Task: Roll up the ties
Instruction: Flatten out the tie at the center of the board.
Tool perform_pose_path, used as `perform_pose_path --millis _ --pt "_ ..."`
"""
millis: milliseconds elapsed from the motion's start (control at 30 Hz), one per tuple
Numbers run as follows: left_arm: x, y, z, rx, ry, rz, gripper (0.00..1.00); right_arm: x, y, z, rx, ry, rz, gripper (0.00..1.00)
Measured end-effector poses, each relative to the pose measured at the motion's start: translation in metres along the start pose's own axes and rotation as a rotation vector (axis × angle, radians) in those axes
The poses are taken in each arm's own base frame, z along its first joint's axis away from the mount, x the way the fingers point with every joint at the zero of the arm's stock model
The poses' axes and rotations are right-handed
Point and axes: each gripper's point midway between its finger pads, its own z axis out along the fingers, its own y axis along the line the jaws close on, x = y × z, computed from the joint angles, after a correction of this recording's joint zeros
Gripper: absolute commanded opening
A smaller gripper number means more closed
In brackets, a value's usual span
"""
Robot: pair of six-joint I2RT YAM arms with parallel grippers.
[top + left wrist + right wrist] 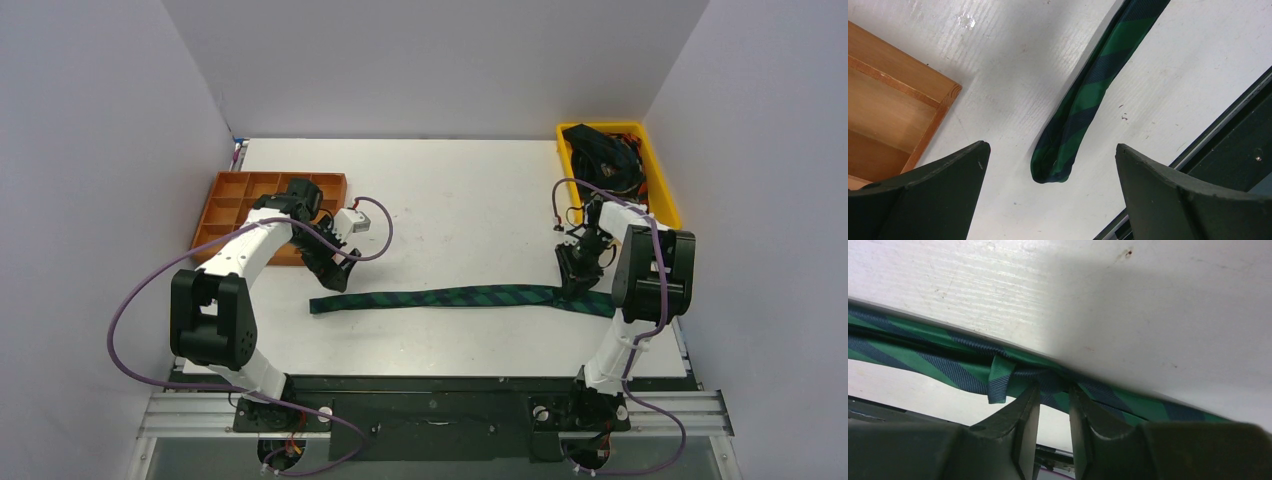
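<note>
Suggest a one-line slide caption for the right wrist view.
Right gripper pinches the green-navy striped tie lying on the white table.

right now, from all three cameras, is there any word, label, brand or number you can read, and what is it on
None can be read in any view.
The striped tie shows only its green and navy pattern.
The wooden tray, the yellow bin and the table are plain.
The small white box near the tray is too small to tell.
</note>
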Motion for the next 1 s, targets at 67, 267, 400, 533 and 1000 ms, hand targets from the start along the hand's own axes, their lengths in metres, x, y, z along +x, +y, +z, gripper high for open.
perform_pose_path --millis 67,267,400,533,1000 --pt "0.000 0.000 0.000 0.000 0.001 0.000 0.97 -0.002 -0.001 0.000 0.006 -0.006 0.004 0.04" --pt "0.001 0.001 0.000 -0.006 0.005 0.000 0.97 -0.002 -0.004 0.000 0.021 -0.006 0.006 0.00" --pt "0.001 0.002 0.000 -0.012 0.008 0.001 0.97 -0.001 -0.005 -0.001 0.026 -0.003 0.001 0.00" --pt "0.001 0.004 0.000 -0.019 0.007 0.002 0.97 0.002 -0.007 -0.009 0.047 -0.010 -0.017 0.00" --pt "0.001 0.006 0.001 -0.029 0.007 0.005 0.97 0.027 -0.044 -0.047 0.167 -0.017 -0.027 0.00"
